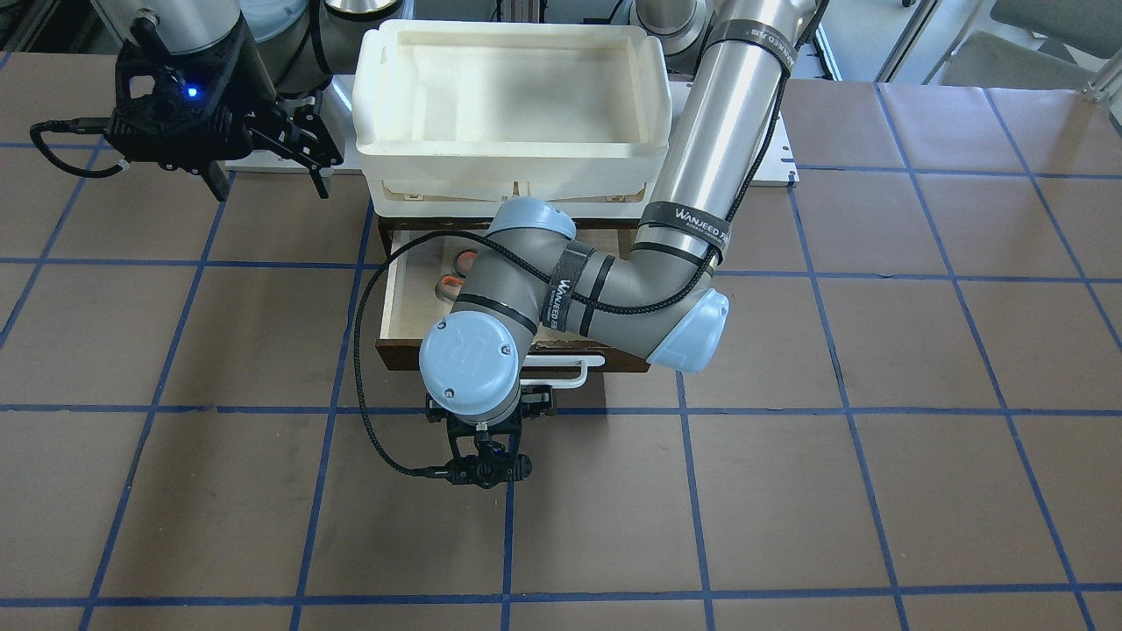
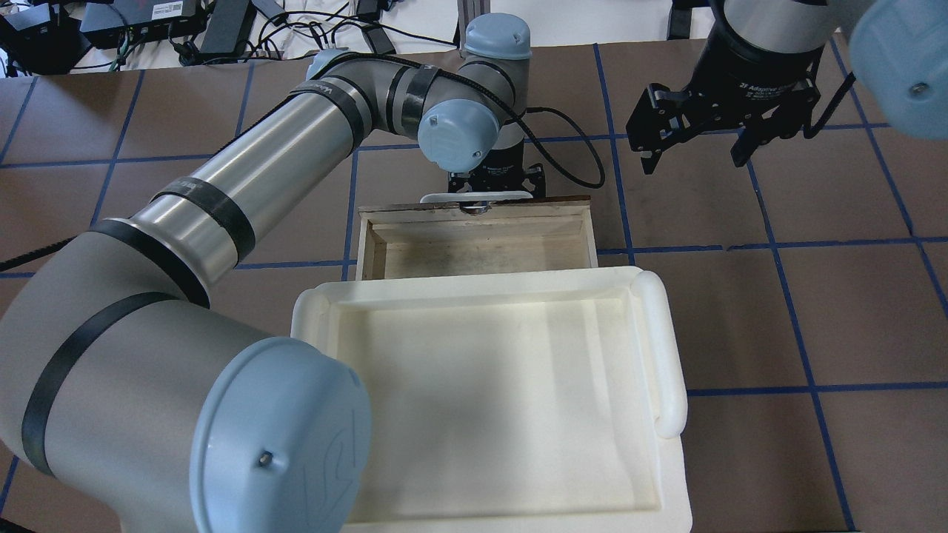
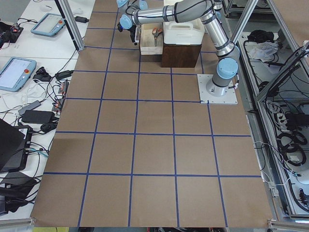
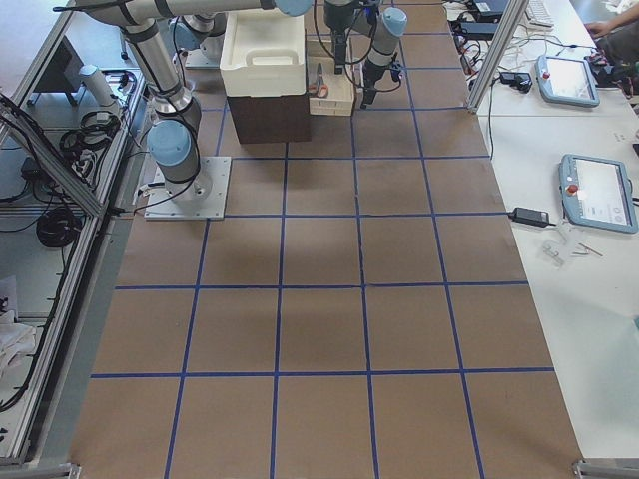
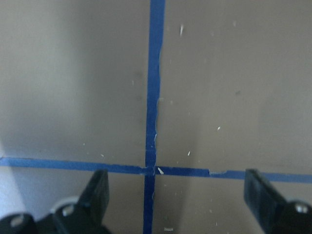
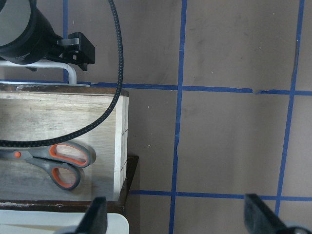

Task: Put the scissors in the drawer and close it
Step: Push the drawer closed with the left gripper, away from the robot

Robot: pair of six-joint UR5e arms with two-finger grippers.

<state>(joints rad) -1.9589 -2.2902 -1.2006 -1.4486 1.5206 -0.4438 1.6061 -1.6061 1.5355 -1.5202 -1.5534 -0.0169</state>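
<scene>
I see slim grey-orange scissors (image 6: 53, 163) lying flat in the pale worn-wood drawer (image 2: 474, 257), which stands open. L gripper (image 5: 175, 179) spread wide, empty; R gripper (image 2: 692, 161) same.

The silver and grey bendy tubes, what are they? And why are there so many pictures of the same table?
They are robot arms: the left arm and the right arm. Each ends in a gripper, a two-finger claw. Cameras look from above, the front, both table ends and each wrist. On the brown table a wooden drawer is pulled open, under a white tray. The scissors lie inside the drawer. The left gripper is open by the drawer's white handle; the right gripper is open off to one side. Neither holds anything.
</scene>
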